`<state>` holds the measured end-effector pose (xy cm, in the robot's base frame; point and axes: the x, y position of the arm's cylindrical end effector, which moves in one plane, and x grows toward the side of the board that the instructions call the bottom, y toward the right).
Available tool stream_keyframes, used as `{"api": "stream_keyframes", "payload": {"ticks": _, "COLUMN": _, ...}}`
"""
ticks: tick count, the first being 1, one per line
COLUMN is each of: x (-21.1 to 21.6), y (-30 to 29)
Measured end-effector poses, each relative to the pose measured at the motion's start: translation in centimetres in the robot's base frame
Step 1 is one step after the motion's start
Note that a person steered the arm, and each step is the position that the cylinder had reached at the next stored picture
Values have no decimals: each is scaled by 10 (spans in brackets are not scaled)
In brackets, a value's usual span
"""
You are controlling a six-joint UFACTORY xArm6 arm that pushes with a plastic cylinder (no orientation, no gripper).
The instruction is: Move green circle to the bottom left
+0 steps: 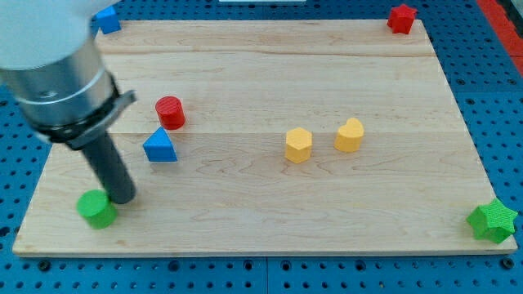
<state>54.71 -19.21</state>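
The green circle [97,209] lies on the wooden board [261,220] near the view's bottom left corner. My tip [122,198] rests on the board just right of the green circle and slightly above it, touching or nearly touching it. The dark rod runs up and to the left into the grey arm body [53,73], which hides part of the board's upper left.
A blue triangle [160,146] and a red circle [170,112] lie right of the rod. A yellow hexagon [298,145] and a yellow heart [350,135] sit mid-board. A green star [493,220], a red star [401,17] and a blue block [106,20] mark the corners.
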Motion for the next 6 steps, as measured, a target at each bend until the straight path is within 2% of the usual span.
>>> {"api": "stream_keyframes", "payload": {"ticks": 1, "x": 2, "y": -40}}
{"api": "stream_keyframes", "payload": {"ticks": 2, "x": 11, "y": -51}}
{"api": "stream_keyframes", "payload": {"ticks": 3, "x": 14, "y": 8}}
{"api": "stream_keyframes", "payload": {"ticks": 4, "x": 37, "y": 46}}
{"api": "stream_keyframes", "payload": {"ticks": 5, "x": 71, "y": 41}}
{"api": "stream_keyframes", "payload": {"ticks": 6, "x": 71, "y": 41}}
